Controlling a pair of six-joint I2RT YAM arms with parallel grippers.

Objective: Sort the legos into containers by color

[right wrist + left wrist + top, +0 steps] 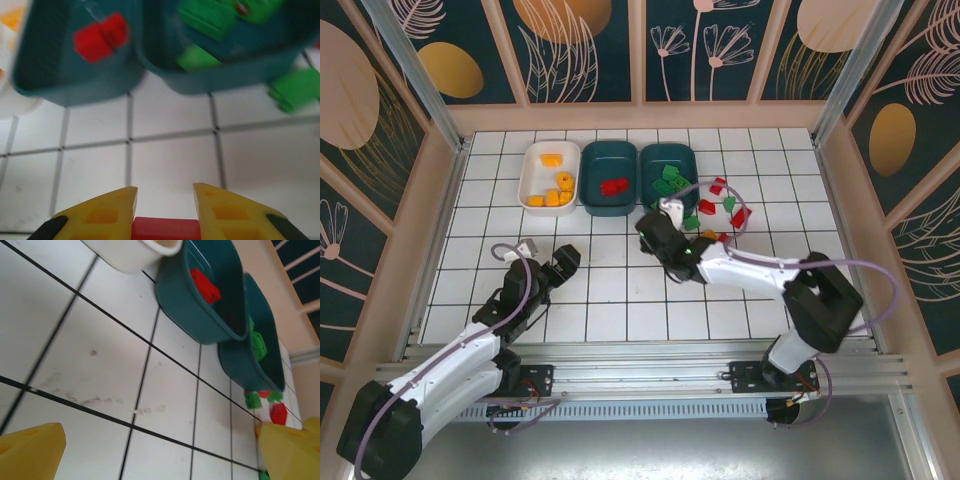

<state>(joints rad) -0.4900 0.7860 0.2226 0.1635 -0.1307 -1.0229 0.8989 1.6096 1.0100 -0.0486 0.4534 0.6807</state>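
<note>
A white tiled table (620, 300) is standing inside walls of dark floral panels (580, 50). Along its far side we are seeing three trays lying side by side. The white tray (540, 178), on the left, is holding orange bricks (558, 185). The middle tray (610, 160), dark teal, is holding red bricks (612, 186). The right tray (650, 160), also teal, is holding green bricks (669, 176). Loose bricks (720, 205), red and green, are lying scattered on the tiles just right of the right tray.

The right gripper (165, 197) is pointing toward the two teal trays from their near side, and its yellow fingers (220, 210) are pinching a red brick (165, 229) between them. This brick is not touching the table.

The left gripper (565, 258) is sitting over bare tiles at the near left, well apart from the trays. Its jaws are standing spread wide, with nothing between them.
</note>
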